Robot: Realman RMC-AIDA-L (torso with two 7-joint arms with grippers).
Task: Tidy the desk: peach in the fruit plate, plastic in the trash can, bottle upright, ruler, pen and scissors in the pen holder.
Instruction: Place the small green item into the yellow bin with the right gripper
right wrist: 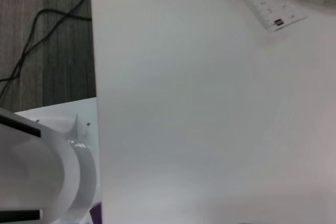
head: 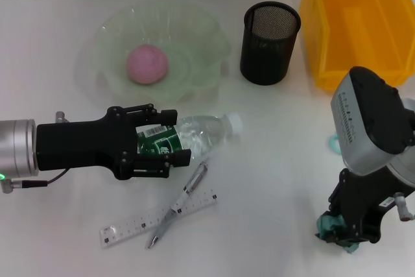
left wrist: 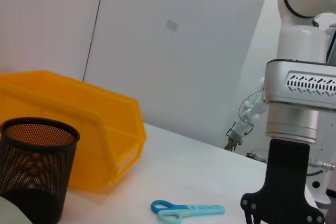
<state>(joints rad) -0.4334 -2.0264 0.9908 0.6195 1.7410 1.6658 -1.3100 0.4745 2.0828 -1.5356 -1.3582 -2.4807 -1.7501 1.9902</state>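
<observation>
The left gripper (head: 159, 142) is closing its fingers around the lying bottle (head: 194, 133), whose cap is pointing toward 3 o'clock.

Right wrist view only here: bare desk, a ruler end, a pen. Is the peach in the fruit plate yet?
Observer: Yes, the peach sits in the fruit plate.
Operator: And the bottle?
Observer: The bottle lies on its side, with the left end effector closed on its green label.
Operator: Where are the scissors?
Observer: The scissors lie flat on the desk, between the trash can and the right end effector.
</observation>
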